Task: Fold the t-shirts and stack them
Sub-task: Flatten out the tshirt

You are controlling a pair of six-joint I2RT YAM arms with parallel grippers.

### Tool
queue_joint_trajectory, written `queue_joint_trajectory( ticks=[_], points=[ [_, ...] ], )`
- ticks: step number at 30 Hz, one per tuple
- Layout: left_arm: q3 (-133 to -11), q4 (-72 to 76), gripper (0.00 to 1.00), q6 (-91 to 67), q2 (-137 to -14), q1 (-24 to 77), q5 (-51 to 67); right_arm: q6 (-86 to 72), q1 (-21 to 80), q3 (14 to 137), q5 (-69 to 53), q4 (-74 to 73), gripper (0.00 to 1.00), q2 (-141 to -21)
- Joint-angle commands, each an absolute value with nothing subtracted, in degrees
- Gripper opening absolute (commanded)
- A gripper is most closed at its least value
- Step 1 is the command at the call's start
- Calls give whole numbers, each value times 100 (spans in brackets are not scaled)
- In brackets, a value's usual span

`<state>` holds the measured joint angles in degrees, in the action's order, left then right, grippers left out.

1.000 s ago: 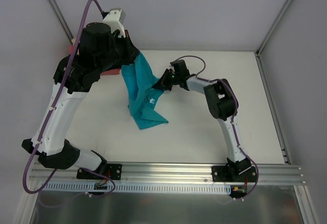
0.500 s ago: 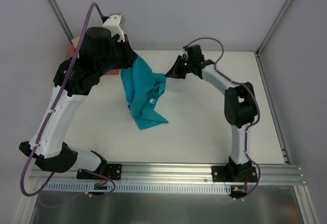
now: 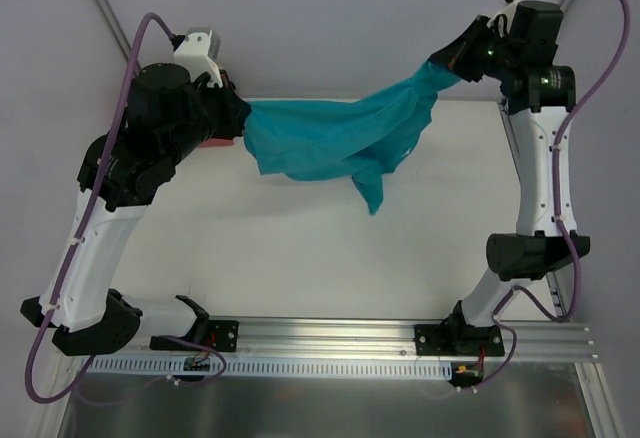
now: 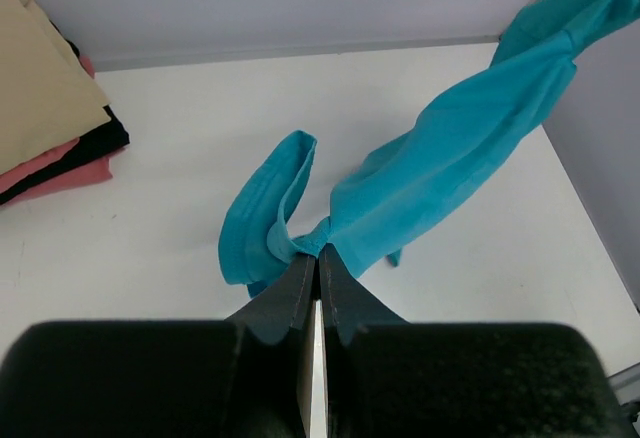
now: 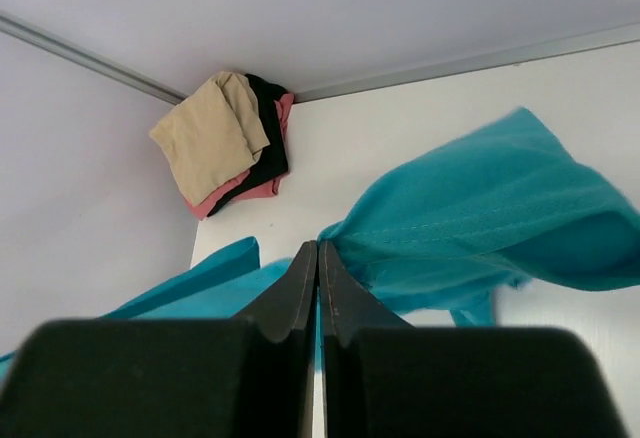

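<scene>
Overall: I see the teal t-shirt (image 3: 340, 138) strung in the air between my two raised arms. It sags in the middle, and one corner hangs down toward the white table (image 3: 300, 268).
Left gripper (image 4: 317, 253): pinched tight on a bunched edge of the teal t-shirt, above the far left of the table.
Right gripper (image 5: 318, 248): clamped closed on the opposite end of the same shirt, high over the far right corner.
Folded pile: tan t-shirt (image 5: 210, 143) on top, black garment (image 5: 268, 148) beneath it, coral-pink t-shirt (image 5: 240, 193) at the bottom. The pile sits in the far left corner, apart from the teal t-shirt.
</scene>
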<state>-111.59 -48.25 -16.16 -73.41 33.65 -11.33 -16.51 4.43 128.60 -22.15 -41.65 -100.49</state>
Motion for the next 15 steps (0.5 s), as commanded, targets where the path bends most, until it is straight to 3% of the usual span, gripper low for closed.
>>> queue_joint_trajectory(
  ticks=[1, 15],
  points=[
    [-11127, -4535, 0, -1485, -7155, 3313, -1388, -1310, 106, 13192, -2390, -5053, 0, -9537],
    [-10162, -4887, 0, -2293, -6110, 3305, -1082, -1010, -475, 11849, -2505, -5493, 0, -7393]
  ],
)
